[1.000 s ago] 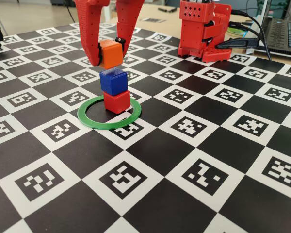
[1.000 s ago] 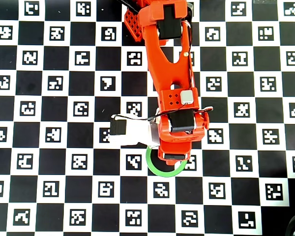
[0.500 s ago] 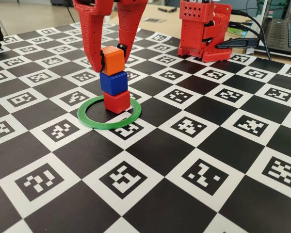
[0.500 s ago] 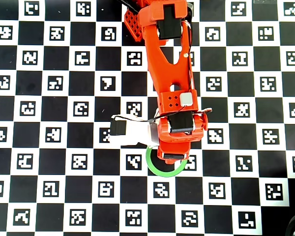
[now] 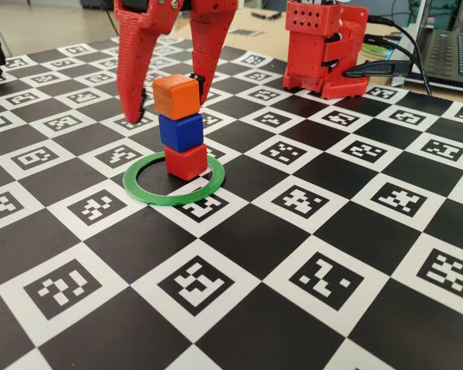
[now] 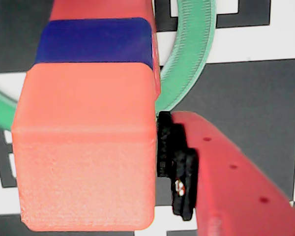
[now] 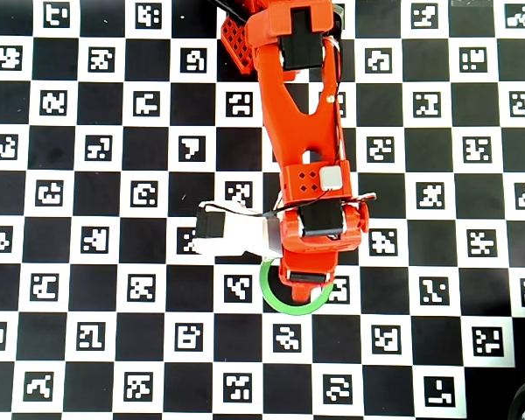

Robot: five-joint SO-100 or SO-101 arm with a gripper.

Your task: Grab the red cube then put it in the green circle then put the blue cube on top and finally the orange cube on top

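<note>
Hand [image 5: 168, 104] opened since earlier; orange cube [image 5: 175, 96] atop blue cube [image 5: 180, 131].

Overhead view: red printed arm [image 7: 306, 166] covers the cube stack entirely; only the 6 o'clock arc of the thin green plastic ring [image 7: 290, 306] shows. Wrist view: small red plastic cube [image 6: 101, 9] cut off at 12 o'clock edge; one gripper finger out of frame. Fixed view: arm cropped at top; laptop [image 5: 454, 54], probably, cropped at 3 o'clock.

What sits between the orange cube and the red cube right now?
The blue cube, in the fixed view: it rests on the red cube and carries the orange cube.
</note>
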